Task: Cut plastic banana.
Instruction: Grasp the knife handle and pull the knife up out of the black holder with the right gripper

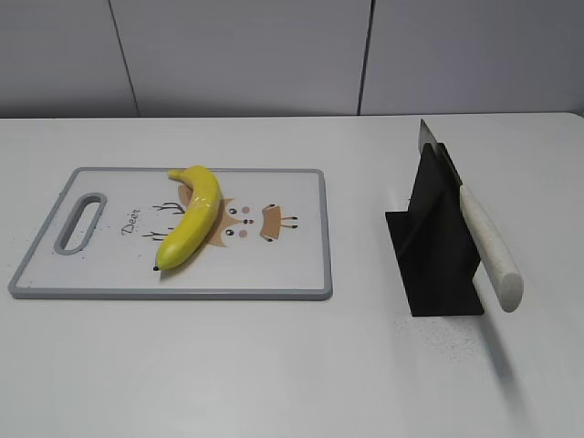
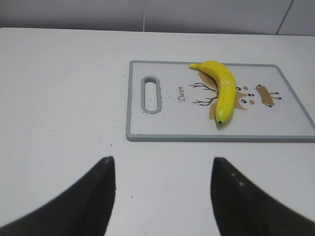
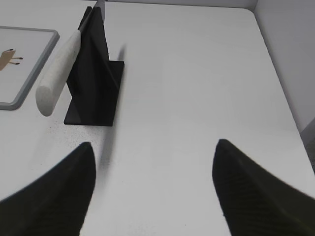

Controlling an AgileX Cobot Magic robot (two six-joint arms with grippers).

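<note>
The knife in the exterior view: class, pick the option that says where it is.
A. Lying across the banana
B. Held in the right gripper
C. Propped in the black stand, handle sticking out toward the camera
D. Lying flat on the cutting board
C: the knife leans in the black stand, its pale handle jutting forward, apart from the cutting board where the plastic banana lies.

Glossy plastic banana (image 1: 192, 228); matt black knife stand (image 1: 438, 246); speckled handle (image 1: 488, 246).
</note>
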